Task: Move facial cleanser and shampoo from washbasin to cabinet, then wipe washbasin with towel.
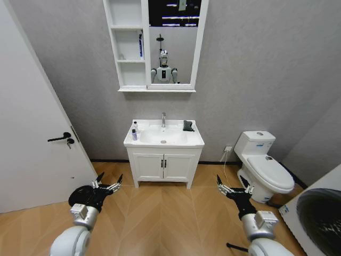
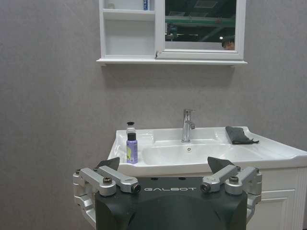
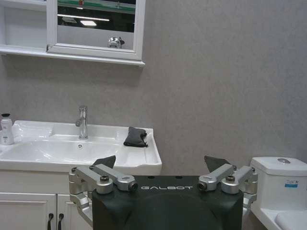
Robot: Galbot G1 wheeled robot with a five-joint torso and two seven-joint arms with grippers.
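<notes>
Washbasin [image 1: 176, 140] stuff first, starting at the fingers: the left gripper [image 1: 107, 185] is held up above basin height on the left, fingers [image 2: 111, 178] spread wide with nothing between them. Same deal for the right gripper [image 1: 234, 188] on the other side, fingers [image 3: 109, 176] splayed apart and empty, parked just beside the toilet [image 1: 265, 169]. Both are kept well apart from the basin, which is set on a white two-door vanity [image 1: 163, 165] against the grey wall. Two bottles are seen on its left rim: a purple bottle [image 2: 132, 148] in front, a white bottle with a dark cap [image 2: 130, 128] right behind it. The towel [image 1: 188, 126], black and bunched, is laid on the right rear corner, near the chrome tap [image 1: 163, 119]. Higher up, the cabinet [image 1: 128, 45] is mounted on the wall, joined to a mirror [image 1: 173, 42], and something blue [image 1: 140, 45] is stood in its middle compartment.
</notes>
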